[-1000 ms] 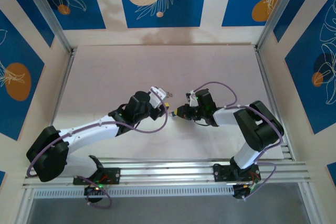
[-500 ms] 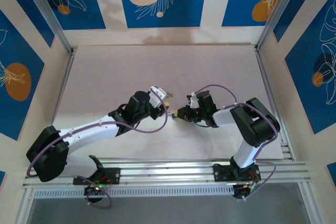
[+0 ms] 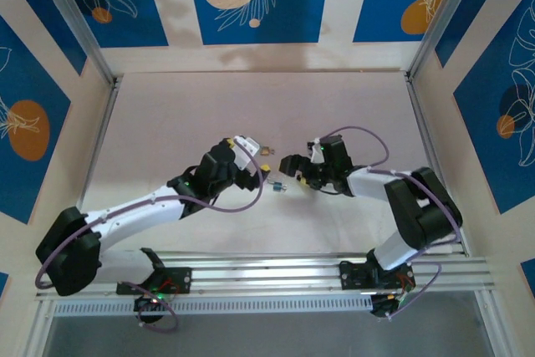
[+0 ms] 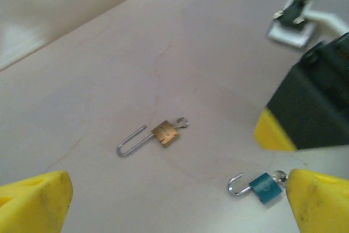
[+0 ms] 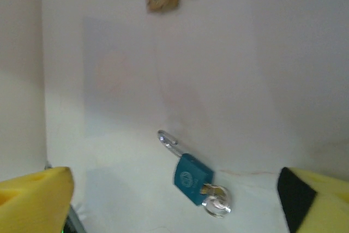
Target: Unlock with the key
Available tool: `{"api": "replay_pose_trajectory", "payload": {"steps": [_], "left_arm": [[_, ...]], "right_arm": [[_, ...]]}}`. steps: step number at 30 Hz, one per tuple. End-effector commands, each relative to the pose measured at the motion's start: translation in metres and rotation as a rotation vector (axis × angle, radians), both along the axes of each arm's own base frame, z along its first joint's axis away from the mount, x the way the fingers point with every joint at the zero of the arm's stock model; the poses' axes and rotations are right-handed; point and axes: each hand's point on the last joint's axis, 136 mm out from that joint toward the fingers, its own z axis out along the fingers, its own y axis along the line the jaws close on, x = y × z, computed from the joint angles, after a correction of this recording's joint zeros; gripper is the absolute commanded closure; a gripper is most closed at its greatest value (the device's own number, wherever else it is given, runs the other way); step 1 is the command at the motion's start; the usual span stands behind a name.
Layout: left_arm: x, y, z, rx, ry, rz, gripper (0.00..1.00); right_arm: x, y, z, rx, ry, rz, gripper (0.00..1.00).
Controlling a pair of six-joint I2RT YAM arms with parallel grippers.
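A blue padlock (image 5: 192,179) lies flat on the table with its shackle (image 5: 168,137) swung open and a key on a ring (image 5: 216,200) in its base. It also shows as the blue padlock (image 4: 265,186) and the blue padlock (image 3: 279,186), between the two arms. My left gripper (image 4: 174,205) hangs open above the table, nothing between its yellow fingertips (image 4: 32,203). My right gripper (image 5: 174,200) is open too, and the blue padlock lies loose below it. The left gripper (image 3: 257,156) and right gripper (image 3: 288,169) face each other a short way apart.
A brass padlock (image 4: 165,133) with a long open shackle and a key in it lies on the table (image 3: 209,106) just beyond the blue one, seen also as the brass padlock (image 3: 265,151). Metal rails and patterned walls frame the table.
Both grippers have opened and drawn apart from where they met. The blue padlock with its key has been let go and now lies on the table.
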Motion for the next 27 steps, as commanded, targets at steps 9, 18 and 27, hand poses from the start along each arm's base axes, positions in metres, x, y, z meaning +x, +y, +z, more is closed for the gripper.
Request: {"api": "replay_pose_trajectory", "payload": {"steps": [9, 18, 27], "left_arm": [[0.023, 0.118, 0.113, 0.014, -0.428, 0.53, 0.0], [0.039, 0.193, 0.037, 0.05, -0.478, 0.584, 0.0], [0.063, 0.247, -0.056, -0.062, -0.272, 0.676, 0.0]], "right_arm": [[0.012, -0.107, 0.169, -0.483, -0.357, -0.292, 0.01], [0.046, -0.103, 0.195, -0.674, -1.069, -0.064, 0.01], [0.061, -0.15, 0.082, -0.604, -0.874, -0.12, 0.01]]}}
